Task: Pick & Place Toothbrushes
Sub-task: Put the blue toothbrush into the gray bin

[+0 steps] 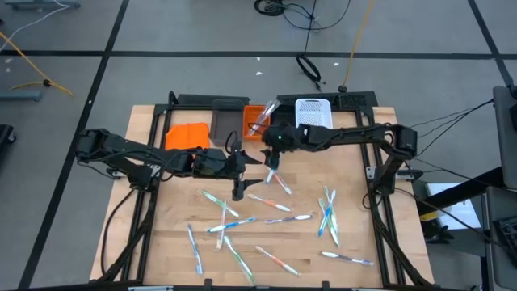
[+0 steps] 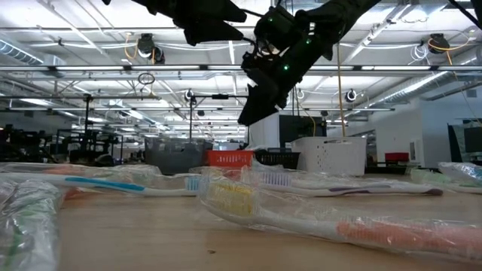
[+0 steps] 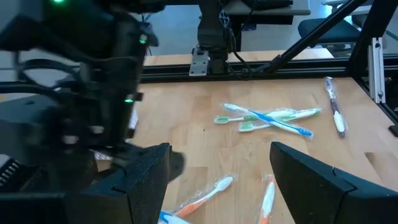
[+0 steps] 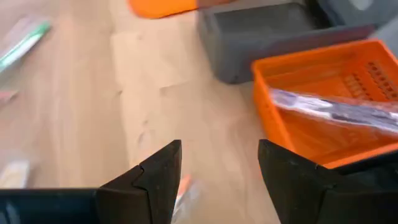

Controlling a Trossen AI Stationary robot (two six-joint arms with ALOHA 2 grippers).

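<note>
Right gripper (image 4: 217,168) wide, empty, near orange bin (image 4: 323,106) at worktop's far edge; one toothbrush (image 4: 336,111) in it. Left gripper (image 3: 217,180) wide mid-worktop. Other toothbrushes (image 1: 266,222) scattered toward near edge.

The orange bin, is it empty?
No, the right wrist view shows one wrapped toothbrush lying across the orange bin.

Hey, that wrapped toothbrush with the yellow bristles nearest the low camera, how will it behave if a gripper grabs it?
The toothbrush looks thin and probably light. Its crinkly clear wrapper may slip between fingers. Lying flat on the table, it would likely slide rather than roll.
</note>
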